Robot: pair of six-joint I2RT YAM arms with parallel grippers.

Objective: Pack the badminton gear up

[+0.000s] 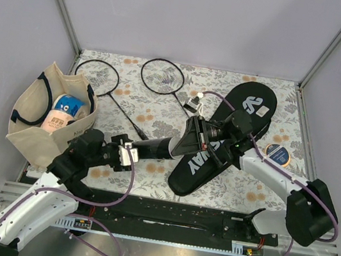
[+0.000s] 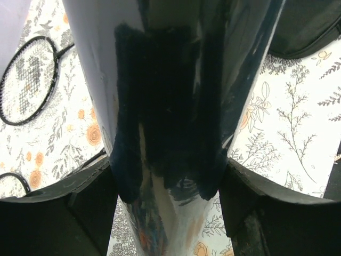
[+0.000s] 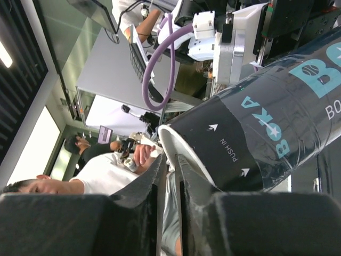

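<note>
My left gripper [image 1: 129, 154] [image 2: 169, 166] is shut on the near end of the long black tube [image 1: 161, 146] [image 2: 160, 80], holding it tilted above the table. The tube's far end, with a white rim and "PUSH IN" lettering [image 3: 256, 133], points at my right gripper [image 1: 201, 133] [image 3: 171, 157]. Its fingers stand a narrow slit apart beside that rim with nothing between them. The black racquet cover [image 1: 251, 108] [image 2: 303, 26] lies under the right arm. Two racquets [image 1: 97, 77] [image 1: 164, 76] lie at the back. A small white camera [image 1: 196, 101] sits on the right wrist.
A beige tote bag [image 1: 42, 120] with packets in it stands at the left edge. A round tape roll [image 1: 278, 155] lies right of the cover. Metal frame posts rise at the back corners.
</note>
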